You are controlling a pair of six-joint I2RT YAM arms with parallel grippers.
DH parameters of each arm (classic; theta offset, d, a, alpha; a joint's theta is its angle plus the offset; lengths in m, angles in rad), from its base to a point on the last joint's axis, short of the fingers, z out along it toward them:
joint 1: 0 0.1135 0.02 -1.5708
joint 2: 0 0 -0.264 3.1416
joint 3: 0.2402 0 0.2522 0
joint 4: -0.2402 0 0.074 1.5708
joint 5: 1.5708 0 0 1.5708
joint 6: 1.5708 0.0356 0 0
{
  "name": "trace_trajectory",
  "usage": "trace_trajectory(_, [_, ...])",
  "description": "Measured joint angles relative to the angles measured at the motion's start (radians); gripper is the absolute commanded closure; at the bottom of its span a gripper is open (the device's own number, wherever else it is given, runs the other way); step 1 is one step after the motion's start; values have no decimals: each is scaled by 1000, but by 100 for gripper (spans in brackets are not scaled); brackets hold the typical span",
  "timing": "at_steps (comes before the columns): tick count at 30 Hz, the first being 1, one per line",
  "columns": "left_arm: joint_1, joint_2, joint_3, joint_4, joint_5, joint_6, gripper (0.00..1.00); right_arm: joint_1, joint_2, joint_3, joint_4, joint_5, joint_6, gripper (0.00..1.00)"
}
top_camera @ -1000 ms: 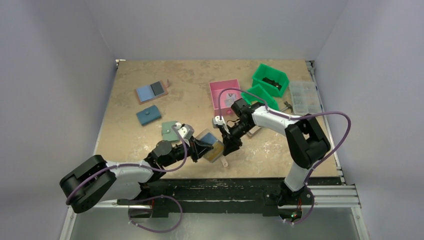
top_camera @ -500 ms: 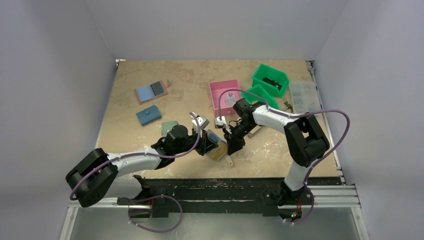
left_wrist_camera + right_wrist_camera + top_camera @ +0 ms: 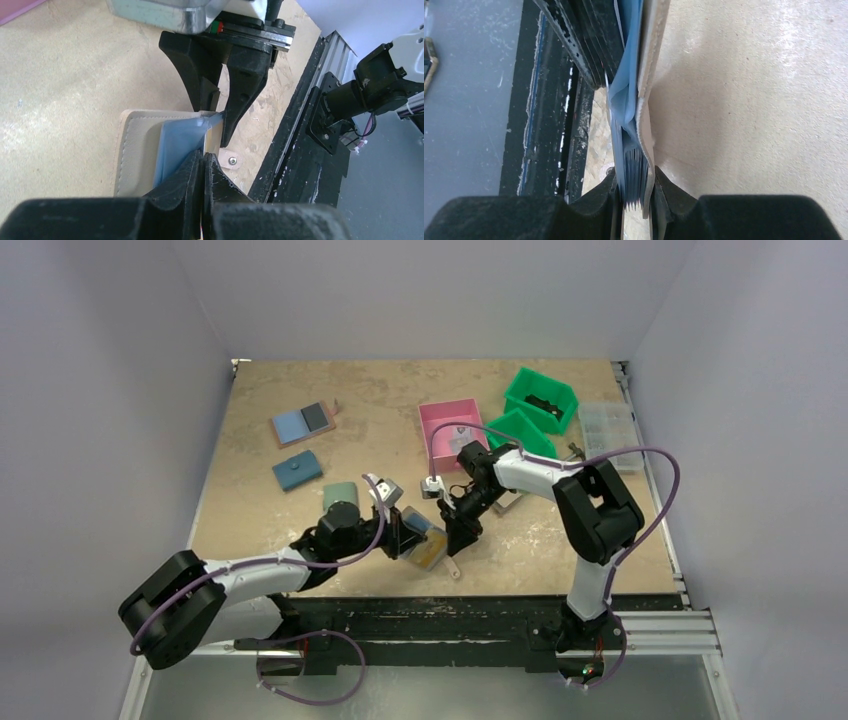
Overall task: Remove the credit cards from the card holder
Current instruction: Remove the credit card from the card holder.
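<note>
The beige card holder (image 3: 425, 540) lies open near the table's front edge, pale blue inner panel up, held between both grippers. A gold-yellow credit card (image 3: 433, 552) shows on its near half. My left gripper (image 3: 402, 536) is shut at the holder's left side. In the left wrist view its fingertips (image 3: 204, 161) pinch a thin pale card edge (image 3: 212, 142) beside the blue pocket (image 3: 175, 145). My right gripper (image 3: 462, 530) is shut on the holder's right edge. In the right wrist view it (image 3: 636, 192) clamps the beige cover (image 3: 651, 75) and the pleated blue pocket (image 3: 626, 105).
A pink bin (image 3: 448, 425), green bins (image 3: 540, 400) and a clear parts box (image 3: 607, 430) stand at the back right. A blue-and-black open holder (image 3: 303, 423), a blue wallet (image 3: 297, 471) and a green wallet (image 3: 340, 493) lie at the left. The black front rail (image 3: 295, 150) is close.
My left wrist turned a little and settled slightly lower against the holder's left side. My right gripper shifted slightly left, still on the holder, which has barely moved.
</note>
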Motion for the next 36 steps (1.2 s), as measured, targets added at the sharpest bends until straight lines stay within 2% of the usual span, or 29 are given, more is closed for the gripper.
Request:
trace_trajectory(6, [11,-51,-106,131,-27,-62,100,2,24,9,-21,-22,-2,90])
trace_trajectory(11, [18,-39,-196,309,-51,-137,100,1,24,9,-34,-29,-6,91])
trace_trajectory(15, [20,-26,-216,368,-61,-165,100,0,24,9,-35,-28,0,92])
trace_trajectory(28, [24,-150,-181,226,-144,-127,100,-13,121,88,-131,-18,-2,92])
trace_trajectory(32, [24,-163,-169,177,-172,-108,100,-13,121,88,-130,-15,5,90])
trace_trajectory(36, [24,-241,-164,85,-220,-90,100,-15,121,88,-113,2,43,87])
